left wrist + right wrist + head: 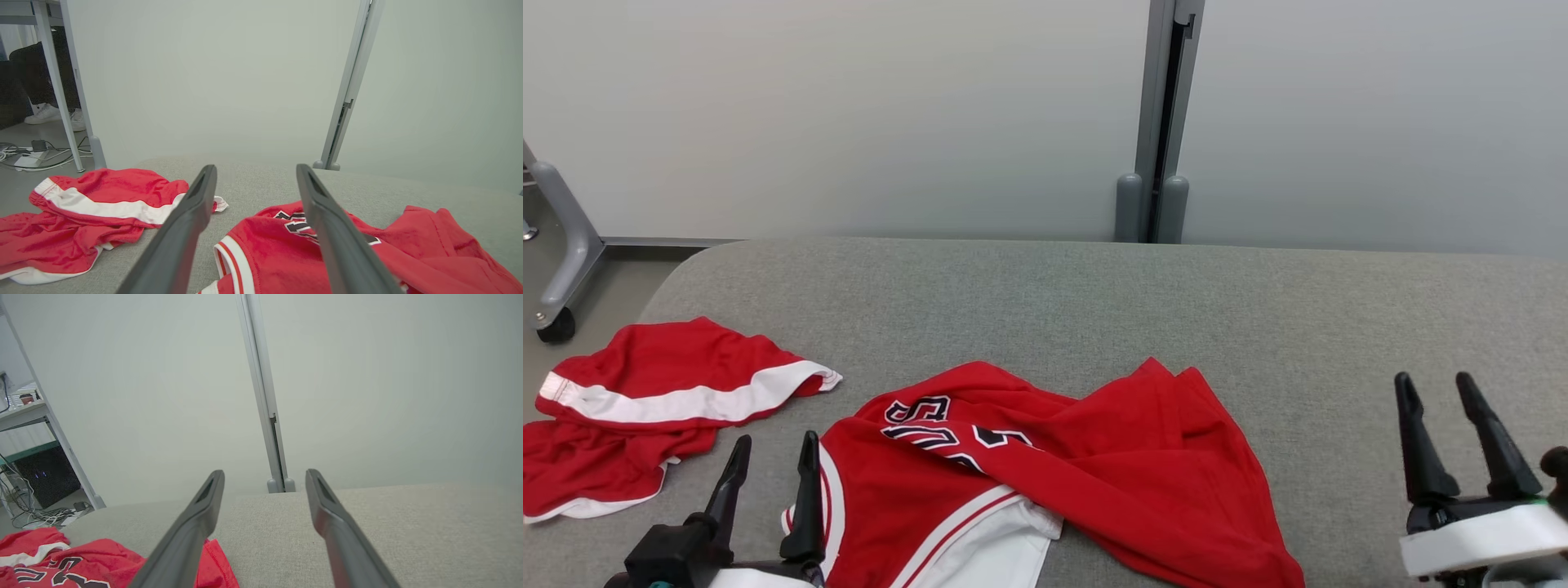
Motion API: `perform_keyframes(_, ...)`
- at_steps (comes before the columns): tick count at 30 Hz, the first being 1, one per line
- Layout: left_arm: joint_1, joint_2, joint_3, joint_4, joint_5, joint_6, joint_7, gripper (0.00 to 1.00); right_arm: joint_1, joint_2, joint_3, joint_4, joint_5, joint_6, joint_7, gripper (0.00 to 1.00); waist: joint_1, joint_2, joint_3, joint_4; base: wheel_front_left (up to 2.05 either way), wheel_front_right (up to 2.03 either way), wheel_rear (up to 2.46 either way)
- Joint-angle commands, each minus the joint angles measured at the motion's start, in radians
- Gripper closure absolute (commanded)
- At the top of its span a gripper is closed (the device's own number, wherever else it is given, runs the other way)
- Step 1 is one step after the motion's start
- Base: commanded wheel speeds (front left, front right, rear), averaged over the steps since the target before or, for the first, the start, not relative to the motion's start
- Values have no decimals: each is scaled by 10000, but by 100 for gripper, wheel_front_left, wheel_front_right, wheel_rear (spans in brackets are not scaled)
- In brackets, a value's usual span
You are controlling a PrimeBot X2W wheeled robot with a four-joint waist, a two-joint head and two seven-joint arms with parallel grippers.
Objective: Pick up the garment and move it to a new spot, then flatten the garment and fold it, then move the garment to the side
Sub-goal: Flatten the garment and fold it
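Both sets of jaws stood wide and empty: left gripper just beside the white-trimmed edge of the red jersey, right gripper well apart from it over bare cloth. Dark, white-edged lettering on the crumpled jersey was folded over; I could not read it. Each gripper pointed toward the pale partition. I noted a second red garment at the left edge of the grey padded surface.

An office-like lab: grey partition panels, a desk, floor cables.
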Motion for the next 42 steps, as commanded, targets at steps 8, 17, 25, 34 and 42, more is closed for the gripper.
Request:
perform_keyframes(8, 283, -56, 466, -440, 443, 184, -241, 0, 427, 660, -1275, -391, -969, 5, -2, 0, 0, 0, -39, -62, 0, 0, 0)
perform_keyframes(17, 574, -707, 1155, -768, 1169, -244, -257, 0, 248, 728, -777, 509, -1090, 4, -2, 0, 0, 0, -2, -143, 0, 0, 0)
perform_keyframes(25, 588, -1018, 1446, -650, 1461, -568, -259, 0, 111, 642, -618, 571, -961, 4, -2, 0, 0, 0, -43, -192, 0, 0, 0)
perform_keyframes(34, 533, -1201, 1574, -607, 1674, -769, -259, 0, 25, 574, -494, 611, -862, 5, -3, 0, 0, 0, -37, -214, 0, 0, 0)
perform_keyframes(42, 648, -1284, 1291, -348, 1672, -981, -12, 0, 33, 479, -72, 712, -350, 5, -3, 0, 0, 0, -42, -170, 0, 0, 0)
